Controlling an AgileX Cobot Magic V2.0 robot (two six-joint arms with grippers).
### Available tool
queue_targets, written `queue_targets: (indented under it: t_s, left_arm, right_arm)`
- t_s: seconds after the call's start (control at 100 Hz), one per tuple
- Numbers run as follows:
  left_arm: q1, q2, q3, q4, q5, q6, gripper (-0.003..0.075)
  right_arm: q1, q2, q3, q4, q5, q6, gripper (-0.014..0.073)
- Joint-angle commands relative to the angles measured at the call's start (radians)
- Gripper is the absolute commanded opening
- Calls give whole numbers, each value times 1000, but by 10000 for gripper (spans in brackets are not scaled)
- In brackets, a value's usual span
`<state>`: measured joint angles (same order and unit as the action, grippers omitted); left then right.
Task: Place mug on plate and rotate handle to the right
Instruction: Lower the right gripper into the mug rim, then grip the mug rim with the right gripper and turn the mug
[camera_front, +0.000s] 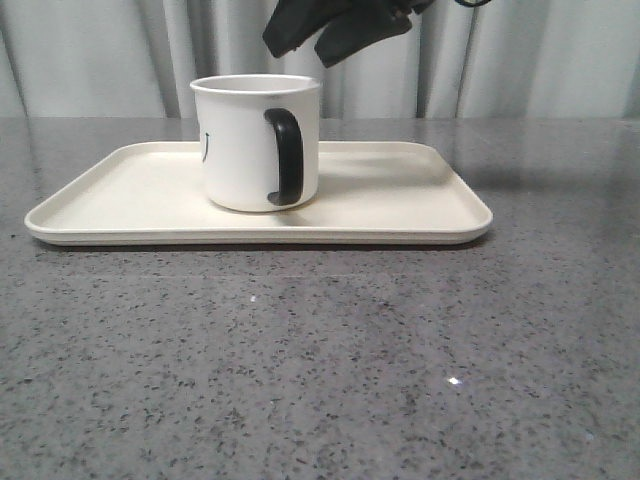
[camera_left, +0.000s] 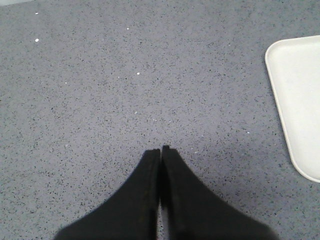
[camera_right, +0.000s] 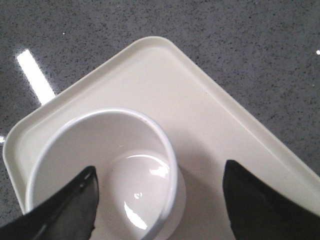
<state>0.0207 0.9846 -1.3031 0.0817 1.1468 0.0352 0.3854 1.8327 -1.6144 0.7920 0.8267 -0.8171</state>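
Right gripper (camera_front: 325, 35) above mug, jaws apart, nothing held; left gripper (camera_left: 160, 150) closed on nothing over bare table (camera_left: 100, 90).

Right fingers (camera_right: 65, 205) spread wide, hovering off the rim at about 1 o'clock in front view. Mug (camera_front: 256, 142) upright on plate (camera_front: 400, 205), left of centre. Handle (camera_front: 284, 157) toward the camera, slightly right. Plate corner at 3 o'clock of left gripper, apart.

Speckled grey table (camera_front: 330, 380) carries the cream plate (camera_front: 400, 215)
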Motion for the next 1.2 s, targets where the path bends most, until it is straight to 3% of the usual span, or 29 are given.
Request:
queue_targets:
  t_s: [0.0, 1.19]
  left_arm:
    - [2, -11, -23, 5, -53, -9, -20]
    - [2, -10, -23, 5, -53, -9, -20]
  right_arm:
    - [1, -33, -35, 25, -27, -8, 528]
    - [1, -4, -28, 2, 31, -6, 528]
